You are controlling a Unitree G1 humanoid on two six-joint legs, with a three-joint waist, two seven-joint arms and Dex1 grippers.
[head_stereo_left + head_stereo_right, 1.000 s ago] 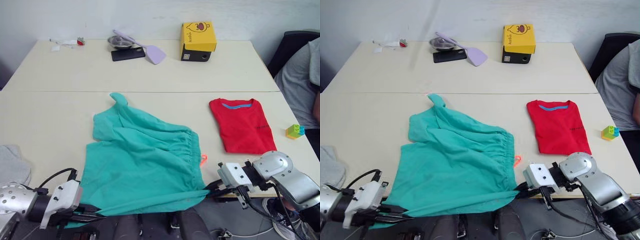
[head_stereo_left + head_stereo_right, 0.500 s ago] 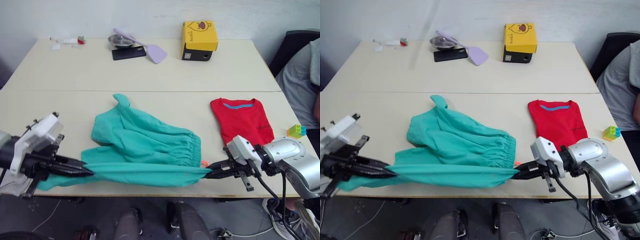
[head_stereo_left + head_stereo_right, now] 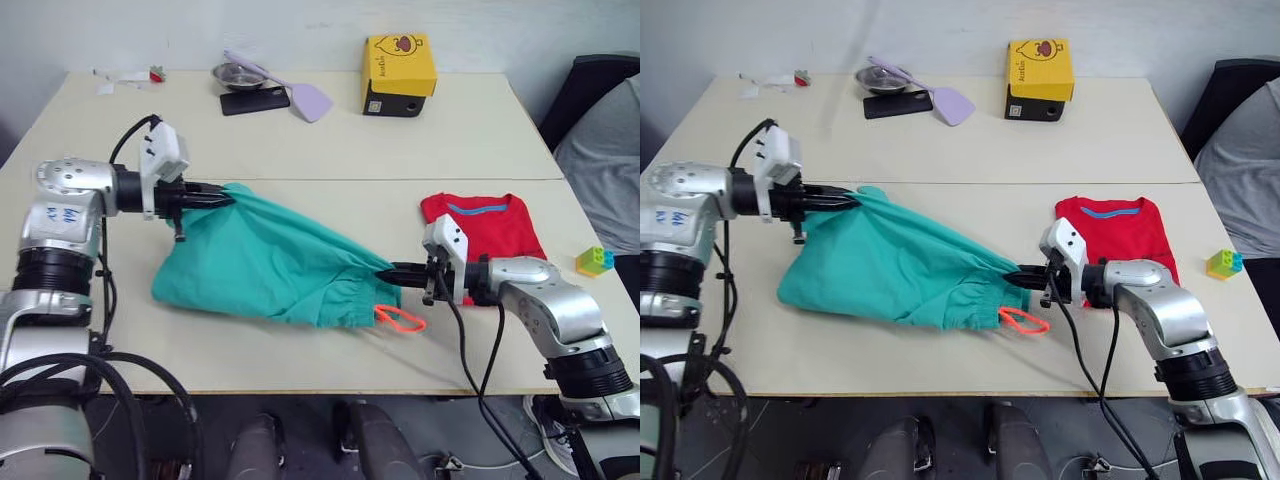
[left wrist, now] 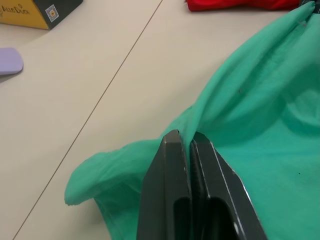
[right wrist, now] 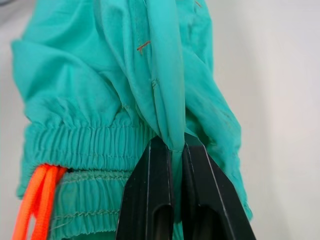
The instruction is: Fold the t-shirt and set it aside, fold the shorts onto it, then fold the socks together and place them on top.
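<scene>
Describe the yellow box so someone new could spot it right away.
Look at the far beige table, along its back edge. The bright yellow cardboard box printed with a cartoon face sits on top of a black box, right of the lilac spatula. Nothing else there is yellow.

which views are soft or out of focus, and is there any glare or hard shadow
Left wrist view: the pincer fingers at the bottom look soft, the shorts beyond fairly crisp. Right wrist view: the fingers are soft too, yet the waistband stitching reads clearly. Left eye view: even light, no glare on the table, only faint shadow under the shorts' near edge.
</scene>
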